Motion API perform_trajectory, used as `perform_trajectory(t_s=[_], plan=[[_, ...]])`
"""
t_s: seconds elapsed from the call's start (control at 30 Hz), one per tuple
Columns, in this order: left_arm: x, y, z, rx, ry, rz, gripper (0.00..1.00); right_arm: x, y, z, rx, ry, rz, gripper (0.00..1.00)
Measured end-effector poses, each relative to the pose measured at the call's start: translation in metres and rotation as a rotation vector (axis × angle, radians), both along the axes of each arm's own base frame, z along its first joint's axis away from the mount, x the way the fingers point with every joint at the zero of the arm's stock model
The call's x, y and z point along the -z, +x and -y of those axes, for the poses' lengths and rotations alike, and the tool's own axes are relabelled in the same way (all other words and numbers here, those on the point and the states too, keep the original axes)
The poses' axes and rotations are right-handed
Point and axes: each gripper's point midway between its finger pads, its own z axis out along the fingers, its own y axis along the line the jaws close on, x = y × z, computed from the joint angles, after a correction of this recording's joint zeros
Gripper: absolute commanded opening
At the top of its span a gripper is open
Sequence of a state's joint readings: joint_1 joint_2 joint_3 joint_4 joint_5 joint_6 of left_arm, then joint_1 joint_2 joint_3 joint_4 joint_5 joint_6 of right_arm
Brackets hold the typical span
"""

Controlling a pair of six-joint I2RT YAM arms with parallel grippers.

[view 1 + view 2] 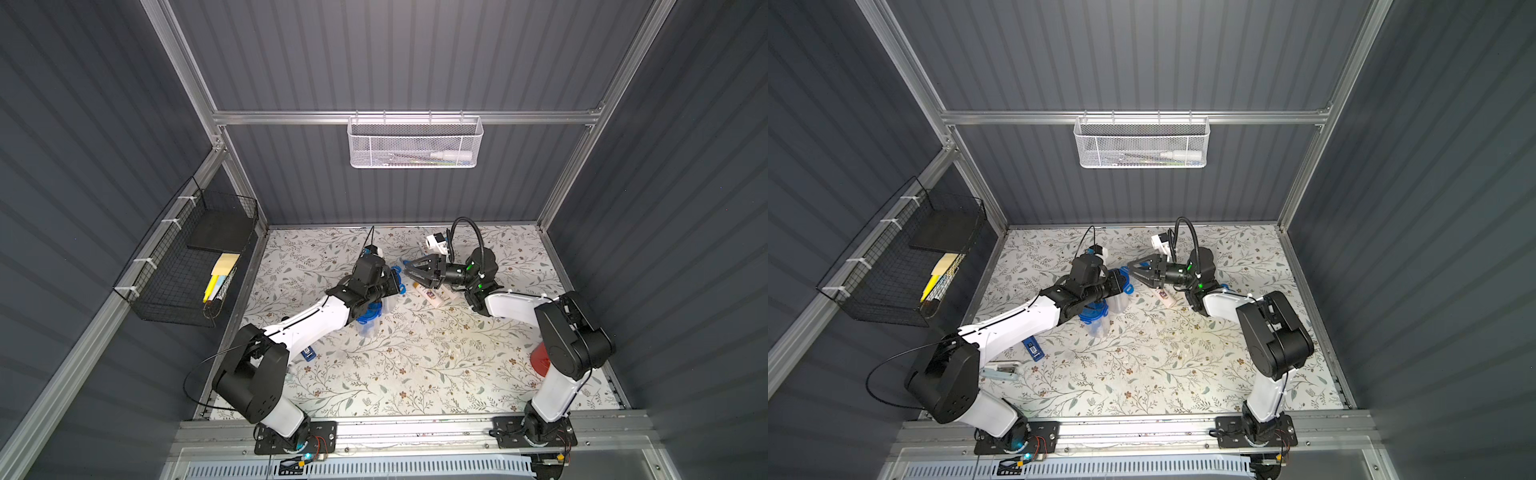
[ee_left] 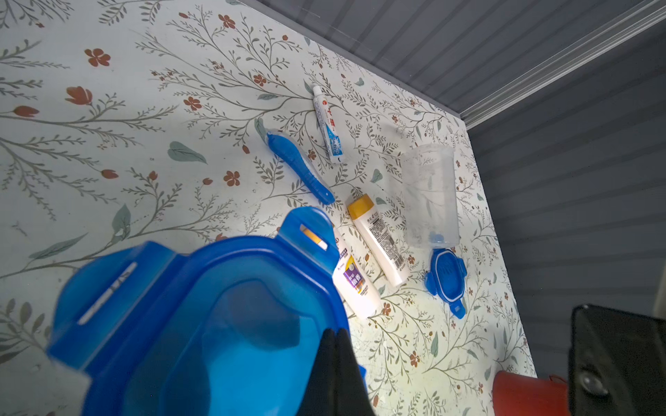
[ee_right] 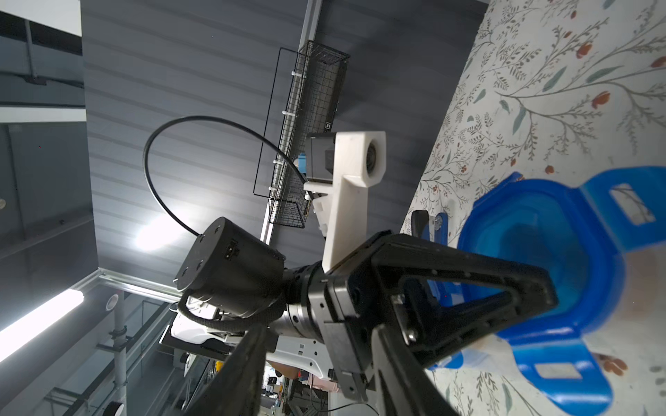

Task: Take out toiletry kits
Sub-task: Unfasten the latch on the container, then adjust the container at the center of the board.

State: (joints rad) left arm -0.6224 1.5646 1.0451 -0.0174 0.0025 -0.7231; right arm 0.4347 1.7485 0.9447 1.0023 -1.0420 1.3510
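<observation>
One toiletry kit lies spread on the floral table: a white-blue toothpaste tube (image 2: 328,126), a blue toothbrush (image 2: 301,169), and two cream bottles, one tan-capped (image 2: 378,241), one with a purple label (image 2: 355,284). In a top view the bottles (image 1: 432,297) lie under my right wrist. My left gripper (image 2: 337,333) is shut on nothing, over a clear jar's blue lid (image 2: 201,324), whose clips stand flared out. The jar stands upright on the table (image 1: 384,305). My right gripper (image 1: 406,270) is open, its tips just short of that lid (image 3: 533,259).
An emptied clear jar (image 2: 430,196) lies beside its loose blue lid (image 2: 447,279). Another lidded jar (image 1: 370,316) stands under my left forearm. A dark-blue gadget (image 1: 1033,348), a red object (image 1: 540,359), a black wire basket (image 1: 195,266) and a white mesh basket (image 1: 415,143) are around.
</observation>
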Motion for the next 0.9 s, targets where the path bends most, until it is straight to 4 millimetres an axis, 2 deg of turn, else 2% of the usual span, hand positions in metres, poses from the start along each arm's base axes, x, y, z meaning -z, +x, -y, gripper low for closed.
perform_trajectory(t_s=[0.1,0.2,0.33,0.43,0.6,0.77,0.9], plan=[[-0.003,-0.001,-0.001,0.003,0.021,-0.027,0.0,0.0,-0.003,0.004,0.037,-0.085,0.024,0.39],[-0.006,-0.002,-0.002,0.008,0.057,-0.062,0.0,-0.009,-0.004,0.009,0.094,-0.2,0.087,0.13],[-0.016,-0.004,-0.003,0.028,0.103,-0.1,0.0,-0.022,-0.013,0.015,0.15,-0.329,0.187,0.0],[-0.046,0.001,0.001,0.043,0.098,-0.067,0.0,-0.012,-0.023,0.018,0.163,-0.42,0.22,0.0],[-0.113,0.015,0.008,0.048,0.056,0.068,0.0,0.031,-0.039,0.012,0.135,-0.604,0.223,0.0],[-0.13,0.012,-0.01,0.008,0.093,0.107,0.0,0.071,-0.057,-0.005,0.052,-0.749,0.226,0.0],[-0.136,0.011,-0.025,-0.029,0.114,0.123,0.0,0.086,-0.059,-0.021,0.009,-0.822,0.24,0.0]])
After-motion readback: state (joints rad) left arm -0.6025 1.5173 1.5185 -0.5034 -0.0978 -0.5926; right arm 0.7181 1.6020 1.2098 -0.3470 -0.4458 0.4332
